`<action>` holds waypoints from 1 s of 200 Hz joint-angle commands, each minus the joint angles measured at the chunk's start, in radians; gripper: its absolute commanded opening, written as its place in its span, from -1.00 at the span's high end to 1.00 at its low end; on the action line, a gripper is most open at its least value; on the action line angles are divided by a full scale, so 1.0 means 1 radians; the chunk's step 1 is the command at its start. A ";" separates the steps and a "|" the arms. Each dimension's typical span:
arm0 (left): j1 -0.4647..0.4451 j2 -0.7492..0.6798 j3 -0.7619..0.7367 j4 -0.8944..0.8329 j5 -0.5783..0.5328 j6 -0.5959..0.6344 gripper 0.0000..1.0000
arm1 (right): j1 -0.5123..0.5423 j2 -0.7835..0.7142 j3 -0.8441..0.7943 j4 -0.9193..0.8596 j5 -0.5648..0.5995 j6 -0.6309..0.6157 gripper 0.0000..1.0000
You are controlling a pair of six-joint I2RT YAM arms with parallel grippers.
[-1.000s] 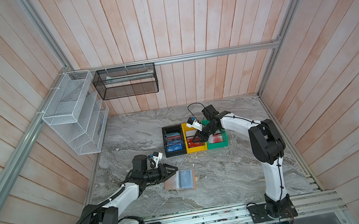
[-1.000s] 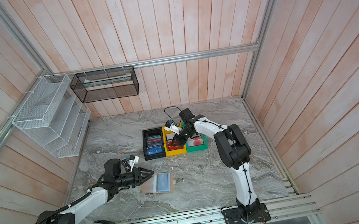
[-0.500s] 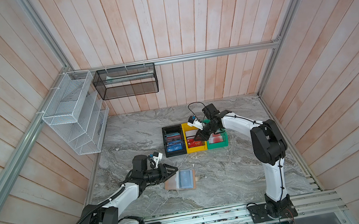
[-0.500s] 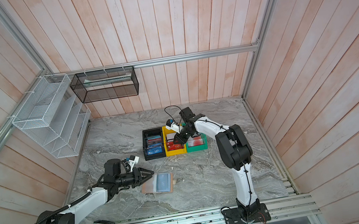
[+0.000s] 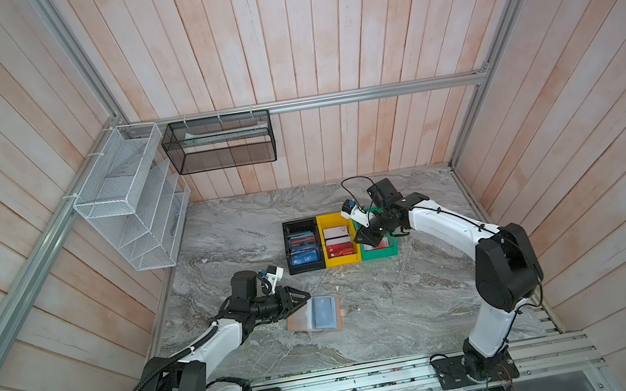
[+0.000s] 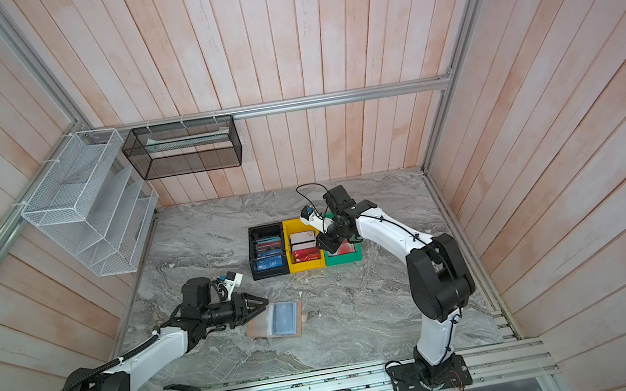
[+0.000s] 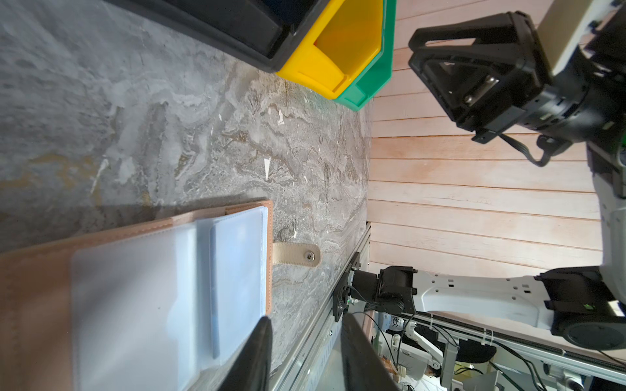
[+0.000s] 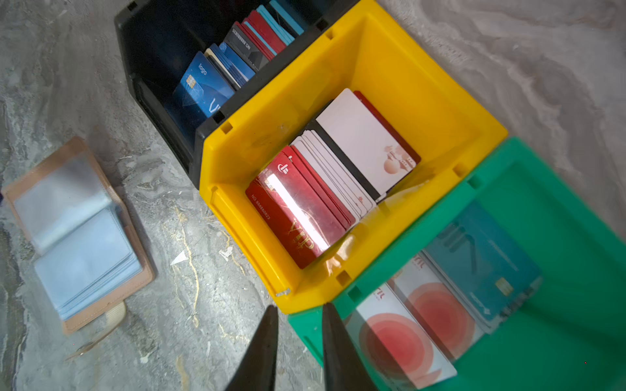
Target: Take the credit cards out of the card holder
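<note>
The card holder [image 5: 314, 315] lies open on the table [image 5: 384, 320]. Its frosted sleeves look bluish. The left gripper [image 7: 305, 325], just beside the holder's edge, is part-open and empty. The right gripper [image 8: 298, 311], well beyond the holder above the bins [image 5: 341, 260], is narrowly open and empty.

centre of frame: three bins [image 5: 342, 261] side by side, touching, on counter [image 5: 383, 312] | in bins: credit cards [image 5: 338, 243] | lower centre, before bins, apart: card holder [image 5: 314, 315] open on counter | upper left, on walls: wire rack [image 5: 127, 203], mesh basket [image 5: 218, 143] to its right
</note>
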 commanded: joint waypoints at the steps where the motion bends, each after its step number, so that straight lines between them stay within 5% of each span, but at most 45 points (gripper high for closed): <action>1: 0.001 0.011 0.007 0.021 -0.002 0.011 0.26 | 0.001 -0.058 -0.034 0.003 0.031 0.035 0.51; 49: 0.001 0.053 0.000 0.008 -0.044 0.008 0.33 | 0.117 -0.151 -0.226 0.103 -0.140 0.152 0.53; 103: 0.001 0.073 -0.055 -0.015 -0.110 0.008 0.58 | 0.337 -0.143 -0.403 0.316 -0.251 0.343 0.78; 134: 0.001 0.068 -0.067 -0.062 -0.175 0.019 0.83 | 0.364 -0.101 -0.440 0.398 -0.274 0.429 0.91; 200: 0.001 0.081 -0.085 -0.086 -0.223 0.025 0.90 | 0.378 0.006 -0.440 0.446 -0.250 0.500 1.00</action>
